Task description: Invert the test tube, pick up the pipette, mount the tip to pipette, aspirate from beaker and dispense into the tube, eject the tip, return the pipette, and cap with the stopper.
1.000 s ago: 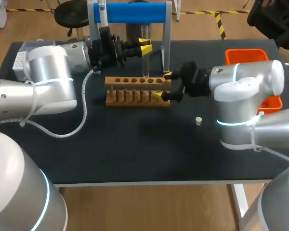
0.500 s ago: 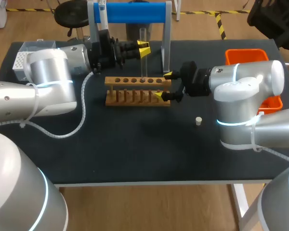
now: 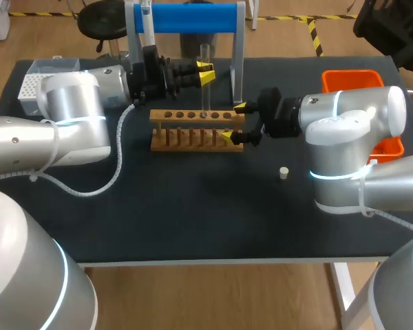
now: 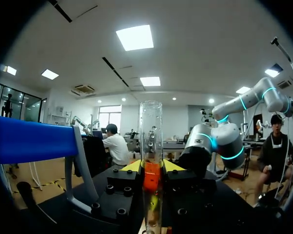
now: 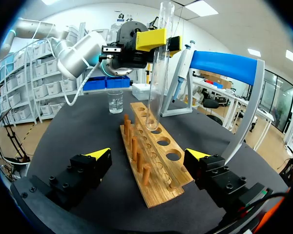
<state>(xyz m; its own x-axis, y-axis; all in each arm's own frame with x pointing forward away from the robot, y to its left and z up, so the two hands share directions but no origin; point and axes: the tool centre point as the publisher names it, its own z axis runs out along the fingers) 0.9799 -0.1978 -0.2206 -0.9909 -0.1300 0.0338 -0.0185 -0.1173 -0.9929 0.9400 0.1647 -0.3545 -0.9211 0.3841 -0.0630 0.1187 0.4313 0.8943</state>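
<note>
left jaws: clenched on test tube (image 3: pixel 204 93), upright over rack (image 3: pixel 193 132), lower end seemingly at a hole | right jaws: released, straddling rack's end

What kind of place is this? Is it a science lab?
Most likely a science lab bench worked by robots. The left gripper holds a glass test tube upright at a wooden test tube rack, with a beaker and a hanging pipette nearby.
</note>
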